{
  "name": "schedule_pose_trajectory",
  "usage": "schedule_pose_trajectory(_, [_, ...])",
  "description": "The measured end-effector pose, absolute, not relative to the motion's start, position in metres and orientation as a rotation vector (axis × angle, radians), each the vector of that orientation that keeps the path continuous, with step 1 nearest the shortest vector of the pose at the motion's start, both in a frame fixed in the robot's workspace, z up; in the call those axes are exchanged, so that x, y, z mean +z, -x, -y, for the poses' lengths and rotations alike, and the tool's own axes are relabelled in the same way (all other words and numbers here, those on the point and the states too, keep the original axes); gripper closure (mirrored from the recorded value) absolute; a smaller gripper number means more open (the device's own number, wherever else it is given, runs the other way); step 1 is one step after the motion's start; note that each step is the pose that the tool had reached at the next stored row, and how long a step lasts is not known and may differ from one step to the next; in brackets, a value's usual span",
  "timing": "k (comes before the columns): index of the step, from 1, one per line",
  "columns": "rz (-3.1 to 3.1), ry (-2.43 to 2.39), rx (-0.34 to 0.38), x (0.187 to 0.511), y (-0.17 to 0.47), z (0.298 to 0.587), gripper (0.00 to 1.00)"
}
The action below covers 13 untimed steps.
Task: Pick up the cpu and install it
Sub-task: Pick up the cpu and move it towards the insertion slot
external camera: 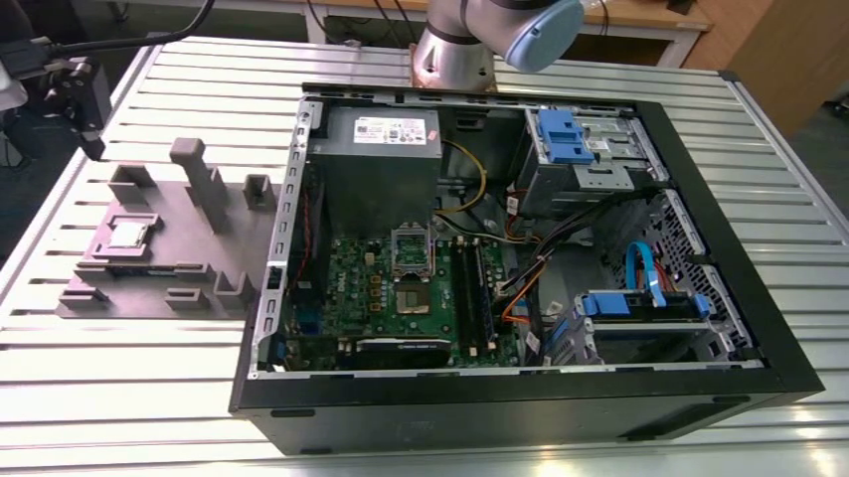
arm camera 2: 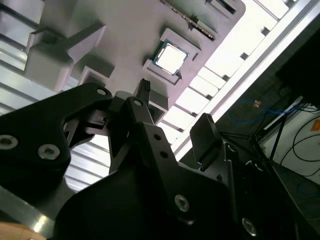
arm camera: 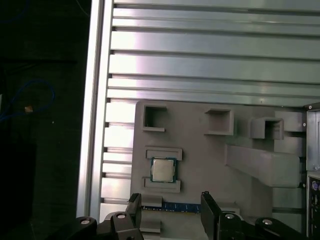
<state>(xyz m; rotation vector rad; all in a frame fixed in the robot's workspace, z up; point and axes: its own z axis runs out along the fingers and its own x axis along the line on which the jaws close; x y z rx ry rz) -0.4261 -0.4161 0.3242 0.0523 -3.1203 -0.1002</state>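
Fig.: gripper poised near cpu, fingers wide apart, holding nothing.
Cpu lies flat in grey fixture pocket, approx. 5 o'clock from gripper in the exterior view, 9 o'clock of PC case.

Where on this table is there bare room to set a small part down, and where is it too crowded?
Bare slats lie on the table between the grey fixture and the near edge, and along the exterior view's right of the computer case. Crowded: the fixture's pockets around the cpu, and inside the case.
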Motion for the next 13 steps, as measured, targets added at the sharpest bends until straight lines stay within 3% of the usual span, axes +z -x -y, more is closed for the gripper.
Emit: schedule_pose_trajectory(13, [3.12,-0.052,-0.1,0.326,0.4261,0.4161,0.41])
